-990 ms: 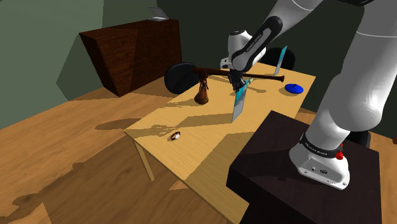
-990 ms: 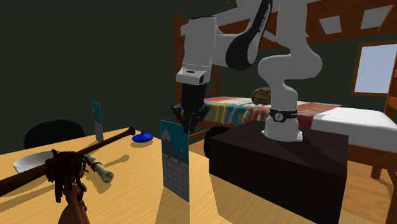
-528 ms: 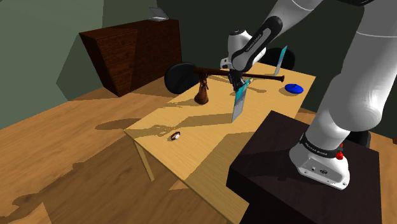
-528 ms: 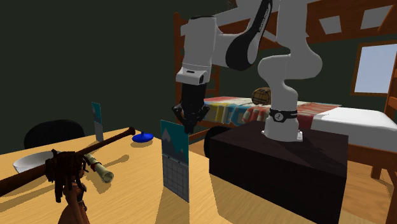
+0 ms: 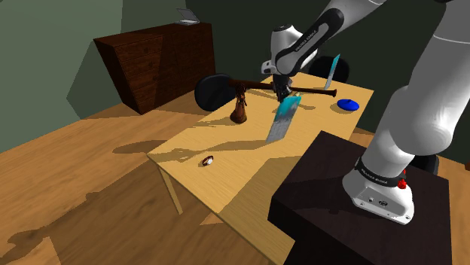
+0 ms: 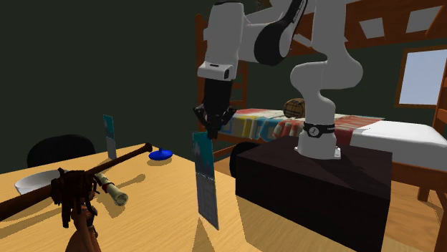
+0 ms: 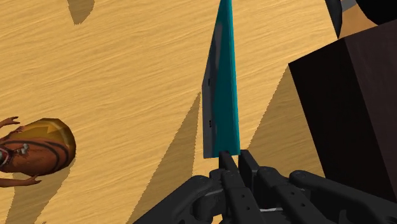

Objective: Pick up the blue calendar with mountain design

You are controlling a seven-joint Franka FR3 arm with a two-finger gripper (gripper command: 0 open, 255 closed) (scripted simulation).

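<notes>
Far left in the shoulder view there's a dark wood dresser (image 5: 154, 64) with a pale thing (image 5: 186, 16) on top that I can't make out; on the tan table (image 5: 226, 181) a tiny brown-and-white thing (image 5: 209, 160) sits near the left edge, way too small to name; further right and farther back is a brown figurine (image 5: 239, 110), with a long dark pole (image 5: 305, 89) running across by its top, partly covered by the white arm (image 5: 316, 34); then the main bit: the blue calendar (image 5: 281, 122) hangs tilted just right of the figurine, over the middle of the table, its top edge pinched in the black gripper (image 5: 286, 95); the wrist view gets it edge-on, so the print isn't readable there, but the fingers (image 7: 230, 170) are clamped tight on that top edge; honestly can't tell if its bottom corner touches the table or clears it; right of that a second card (image 5: 334, 70) stands at the far edge, with a blue dish (image 5: 347, 104) near it; the dark stand (image 5: 339, 196) sits near right, cut off by the frame.
</notes>
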